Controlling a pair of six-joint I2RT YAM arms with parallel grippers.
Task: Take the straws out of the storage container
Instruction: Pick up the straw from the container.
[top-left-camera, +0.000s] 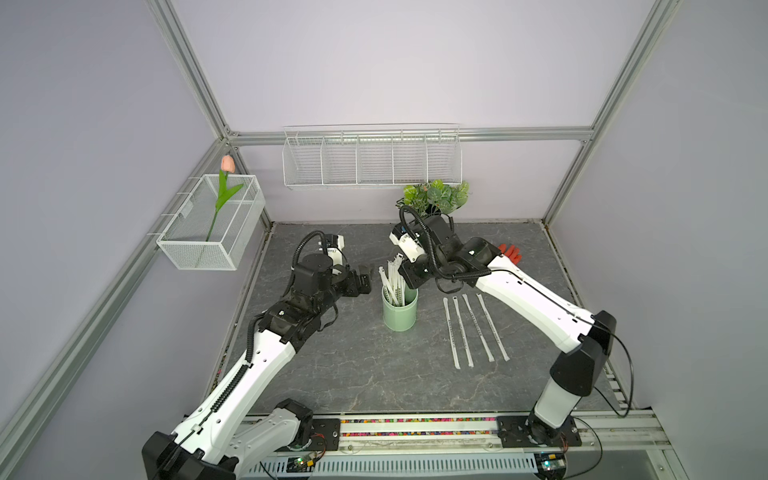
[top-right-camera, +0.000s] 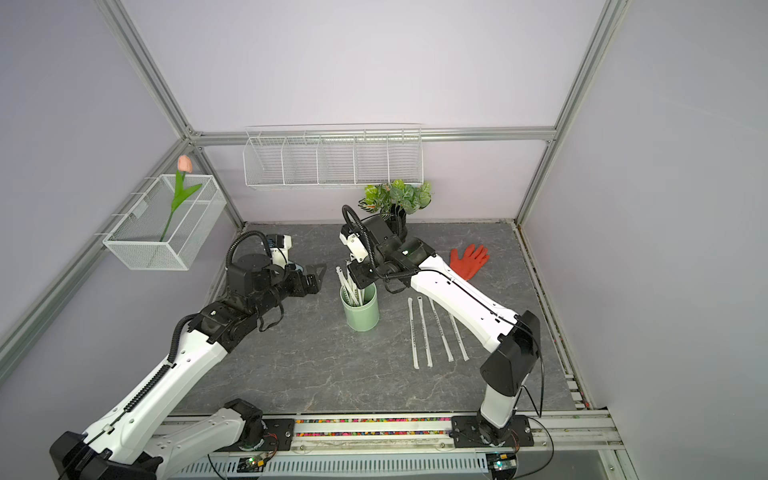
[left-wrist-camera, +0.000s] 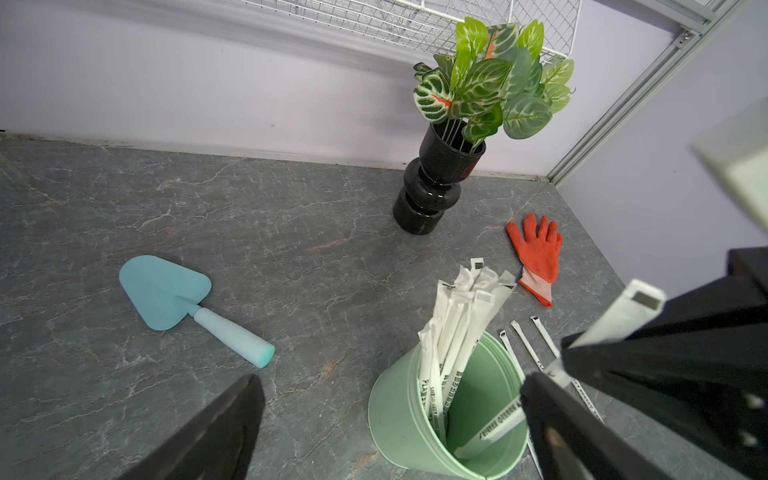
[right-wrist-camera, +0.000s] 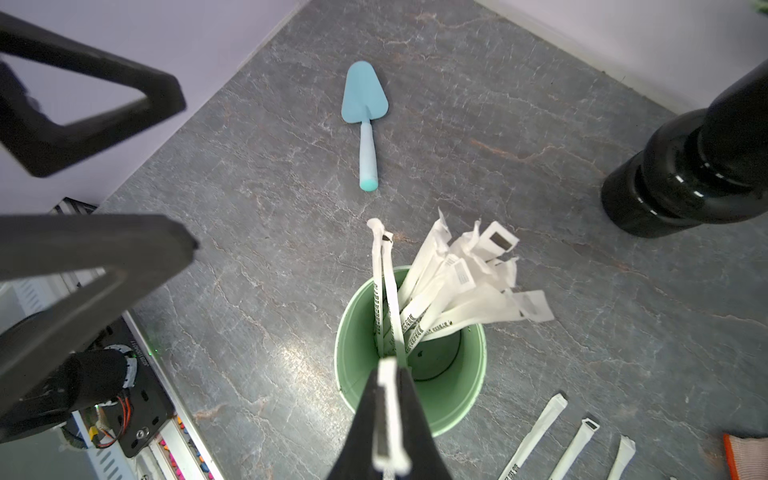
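Right jaws pinched on one wrapped straw (right-wrist-camera: 388, 399), its foot inside the mint storage container (right-wrist-camera: 444, 403) mid-counter, left jaws gaping wide just beside it. Draw straight up till the tip clears the rim, or the leaning straws (right-wrist-camera: 440, 291) drag along. Four laid-out straws (top-left-camera: 463, 331) lie toward the right edge; farther back, trowel (right-wrist-camera: 365, 99), glove (top-right-camera: 469, 259), black vase (left-wrist-camera: 432, 195), wire baskets (top-left-camera: 370, 160) on lavender walls.

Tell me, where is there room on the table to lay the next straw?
Widest bare patch: the grey table between the green cup, the front rail and the four laid straws. A narrow strip lies between cup and straws. Crowded: the back, with vase, glove and trowel.
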